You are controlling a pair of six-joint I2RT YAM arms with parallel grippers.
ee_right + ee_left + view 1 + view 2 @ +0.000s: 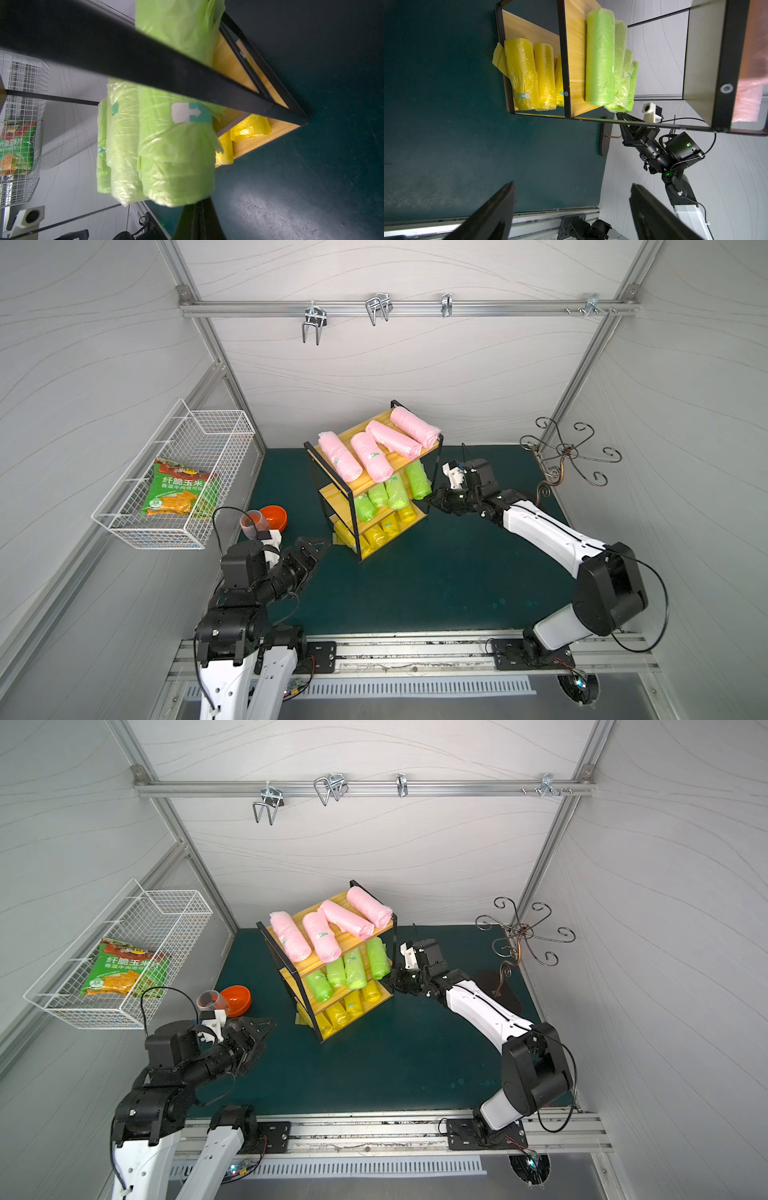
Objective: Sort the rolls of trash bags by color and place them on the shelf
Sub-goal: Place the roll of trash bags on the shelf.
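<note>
The clenched, empty right gripper (430, 498) was found just right of centre, at the end of the rightmost lime green roll (417, 480) on the middle tier of the shelf (353, 522), the roll's long axis aimed at it, while the released left gripper (320, 549) was seen well apart, lower left.

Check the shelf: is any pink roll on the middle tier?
No, the middle tier holds only green rolls; the four pink rolls lie on top.

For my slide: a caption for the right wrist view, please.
Shut right pincer at the end of a lime green roll on the shelf, yellow rolls one tier lower.
</note>
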